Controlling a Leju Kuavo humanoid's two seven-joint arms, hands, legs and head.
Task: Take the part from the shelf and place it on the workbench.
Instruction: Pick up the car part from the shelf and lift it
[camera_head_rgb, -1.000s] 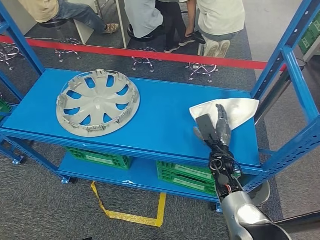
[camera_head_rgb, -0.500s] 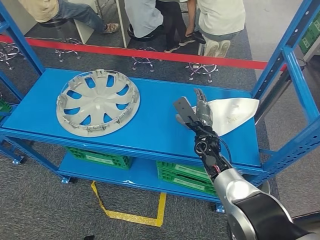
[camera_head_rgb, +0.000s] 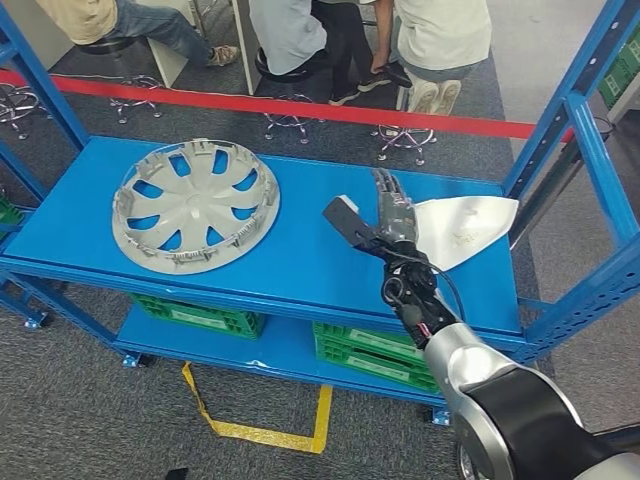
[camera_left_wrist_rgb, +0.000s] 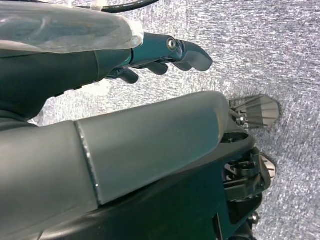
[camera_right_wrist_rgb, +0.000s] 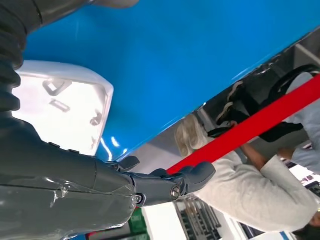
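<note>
Robot hand (camera_head_rgb: 385, 215) on the right hangs empty with fingers spread over the blue shelf (camera_head_rgb: 317, 250), just left of the white part (camera_head_rgb: 464, 228) lying at the shelf's right end, so a misjudged reach could shove the part off the edge.

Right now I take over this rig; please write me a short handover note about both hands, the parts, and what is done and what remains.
Right hand: open, fingers apart, holding nothing, over the blue shelf beside the white part.
Left hand: hangs above grey carpet and holds nothing; open or shut is unclear.
White part lies flat at the shelf's right end. Silver wheel cover lies at the left end.
Done: nothing gripped yet.
Left: grip the part, lift it, carry it to the workbench.
</note>
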